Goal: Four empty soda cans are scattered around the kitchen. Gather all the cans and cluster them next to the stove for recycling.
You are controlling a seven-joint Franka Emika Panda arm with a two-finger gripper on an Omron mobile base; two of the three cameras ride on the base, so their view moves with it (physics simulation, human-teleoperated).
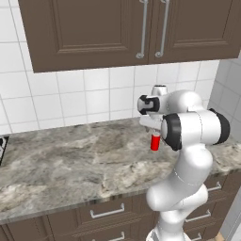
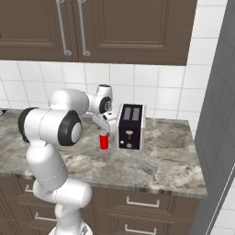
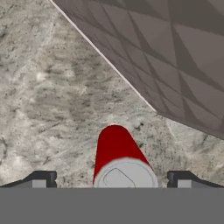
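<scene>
Red soda can (image 3: 117, 151) stands upright between open tool (image 3: 113, 179) fingertips.

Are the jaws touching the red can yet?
Apart. In the hand view the red can stands between the open jaws of the gripper, with bare counter showing between the can and each fingertip.

Soda can (image 3: 114, 151): bright red body, silver top. Counter (image 1: 70, 160): grey-tan marbled stone. Cabinets (image 1: 94, 28): dark brown. Wall tiles (image 1: 70, 99): white squares. Toaster (image 2: 131, 126): black face, white sides.

Grey counter (image 2: 156, 165): red can (image 2: 104, 142), toaster (image 2: 131, 126).
</scene>
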